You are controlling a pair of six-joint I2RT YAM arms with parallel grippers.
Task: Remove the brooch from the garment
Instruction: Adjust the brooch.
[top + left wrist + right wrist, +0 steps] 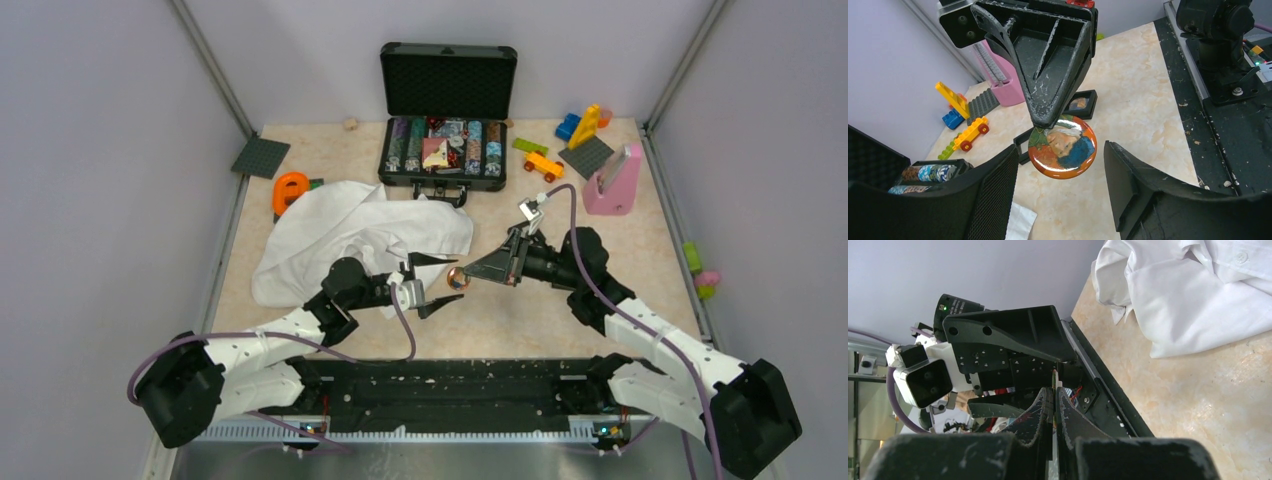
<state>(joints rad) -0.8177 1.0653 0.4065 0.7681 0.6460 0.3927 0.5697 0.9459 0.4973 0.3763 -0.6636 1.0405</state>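
Note:
The brooch [456, 278], a small round orange badge with a painted face, hangs above the bare table, apart from the white shirt [350, 235]. My right gripper [470, 277] is shut on its edge. In the left wrist view the brooch [1062, 146] hangs from the right gripper's fingertips [1050, 112]. In the right wrist view it shows edge-on [1053, 380] between the closed jaws of the right gripper [1054, 402]. My left gripper [437, 283] is open and empty; it faces the brooch, which sits between its fingertips [983, 195]. The shirt [1193, 295] lies crumpled behind.
An open black case [447, 110] of chips stands at the back. Toy bricks [585, 130] and a pink block [613, 180] sit back right. An orange tool [290, 190] and a grey plate [261, 157] lie back left. Two small black square frames [1080, 103] lie under the right gripper.

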